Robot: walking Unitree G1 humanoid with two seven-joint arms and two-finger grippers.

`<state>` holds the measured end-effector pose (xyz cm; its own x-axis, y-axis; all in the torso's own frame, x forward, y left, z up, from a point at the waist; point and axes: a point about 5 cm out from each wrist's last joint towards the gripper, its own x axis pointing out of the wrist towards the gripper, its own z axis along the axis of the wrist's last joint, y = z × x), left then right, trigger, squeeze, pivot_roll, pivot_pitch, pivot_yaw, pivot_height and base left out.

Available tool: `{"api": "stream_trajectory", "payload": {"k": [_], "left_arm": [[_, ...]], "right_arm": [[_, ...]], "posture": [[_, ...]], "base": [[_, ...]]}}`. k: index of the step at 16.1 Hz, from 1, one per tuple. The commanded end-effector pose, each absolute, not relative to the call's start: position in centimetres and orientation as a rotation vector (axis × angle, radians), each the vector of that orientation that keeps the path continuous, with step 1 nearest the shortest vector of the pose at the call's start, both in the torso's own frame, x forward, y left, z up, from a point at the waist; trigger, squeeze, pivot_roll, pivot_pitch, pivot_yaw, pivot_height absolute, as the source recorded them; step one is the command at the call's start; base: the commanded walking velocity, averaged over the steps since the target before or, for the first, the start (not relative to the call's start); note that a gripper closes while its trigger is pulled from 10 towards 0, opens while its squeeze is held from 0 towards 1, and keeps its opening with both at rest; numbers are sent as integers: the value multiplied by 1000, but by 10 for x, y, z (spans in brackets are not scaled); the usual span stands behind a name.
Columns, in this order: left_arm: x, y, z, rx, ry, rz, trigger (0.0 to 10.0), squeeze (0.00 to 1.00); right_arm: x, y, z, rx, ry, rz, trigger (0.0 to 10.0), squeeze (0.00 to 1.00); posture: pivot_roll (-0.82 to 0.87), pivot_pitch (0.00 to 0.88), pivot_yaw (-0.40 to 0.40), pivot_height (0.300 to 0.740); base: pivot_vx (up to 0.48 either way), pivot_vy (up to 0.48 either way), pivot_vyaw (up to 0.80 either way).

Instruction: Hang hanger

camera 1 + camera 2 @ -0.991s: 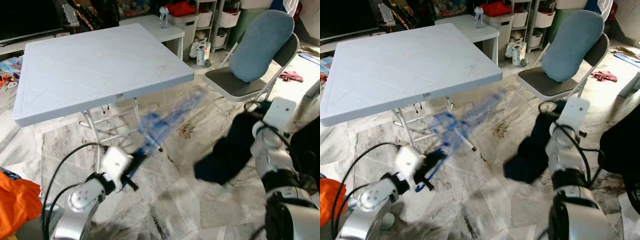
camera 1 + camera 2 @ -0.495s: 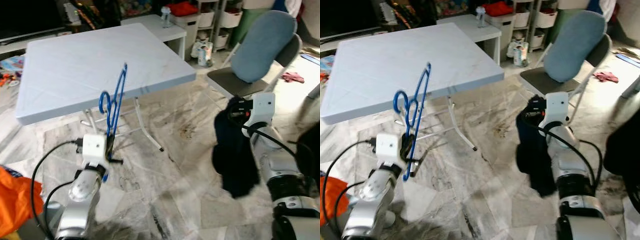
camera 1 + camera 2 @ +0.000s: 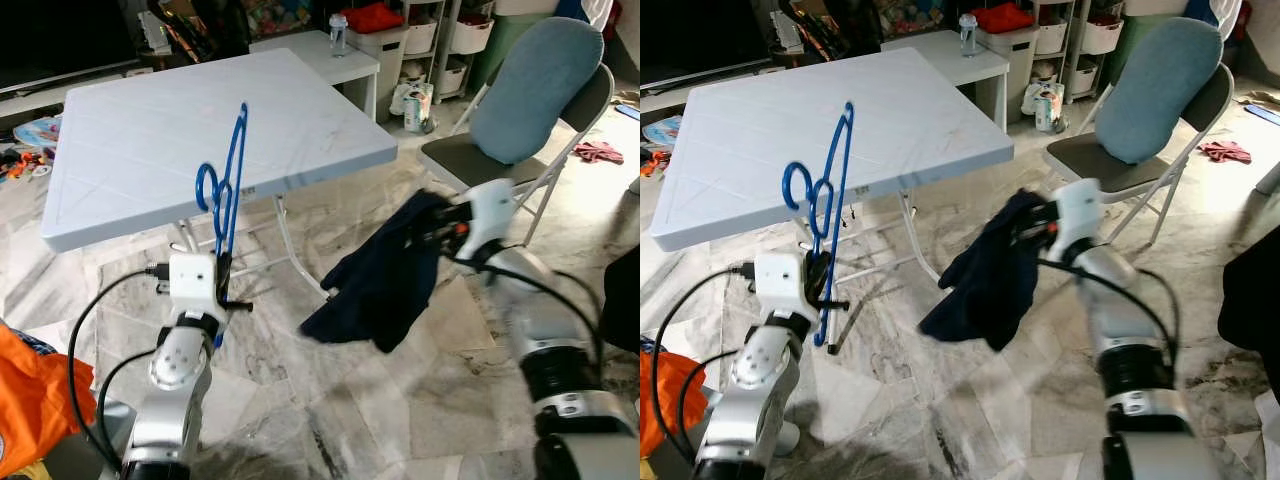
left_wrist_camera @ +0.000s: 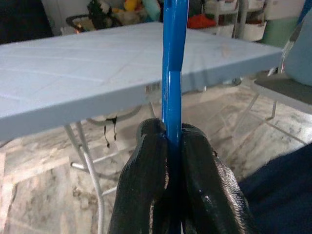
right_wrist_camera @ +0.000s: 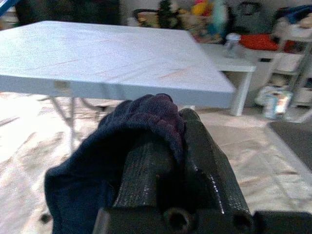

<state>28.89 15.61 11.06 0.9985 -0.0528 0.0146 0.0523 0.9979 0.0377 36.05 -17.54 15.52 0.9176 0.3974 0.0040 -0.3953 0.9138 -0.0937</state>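
Fingers (image 4: 146, 185) of the left gripper (image 4: 168, 146) pinched tight on the thin blue plastic hanger (image 3: 228, 190), upright beside the pale folding table (image 3: 140, 140), right gripper (image 5: 165, 141) clamped on the dangling dark navy garment (image 3: 385, 280), probably for threading.

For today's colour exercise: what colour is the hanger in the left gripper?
Bright blue hanger, clearest in the left eye view.

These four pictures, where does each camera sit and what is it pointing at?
Left eye view: on the head, looking down at the marble floor, blue hanger and both arms.
Right eye view: the head's other eye, same scene, with the dark garment hanging from the right claw.
Left wrist view: along the left claw, shut on the hanger, facing the white table.
Right wrist view: along the right claw, gripping the garment, also facing the table.
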Motion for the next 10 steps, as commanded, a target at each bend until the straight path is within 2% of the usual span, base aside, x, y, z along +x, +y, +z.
{"api": "stream_trajectory", "payload": {"k": [1,3,6,7,10], "left_arm": [[286,159,112,49,-17,-56,10000,0],[275,159,113,38,-29,-31,10000,0],[267,168,111,26,-31,51,10000,0],[265,176,111,25,-29,88,10000,0],[267,172,110,17,-17,71,10000,0]], "right_arm": [[358,-167,161,-81,-50,442,10000,0],[346,-160,156,-102,-82,479,10000,0],[339,-162,149,14,-75,382,10000,0],[334,-157,152,141,-76,350,10000,0],[336,-145,167,154,-155,337,10000,0]], "posture": [[-80,0,60,740],[-57,0,21,740],[-44,0,7,740],[-52,0,3,740],[-70,0,10,740]], "base": [[0,0,0],[142,0,0],[330,0,0],[337,0,0],[333,0,0]]}}
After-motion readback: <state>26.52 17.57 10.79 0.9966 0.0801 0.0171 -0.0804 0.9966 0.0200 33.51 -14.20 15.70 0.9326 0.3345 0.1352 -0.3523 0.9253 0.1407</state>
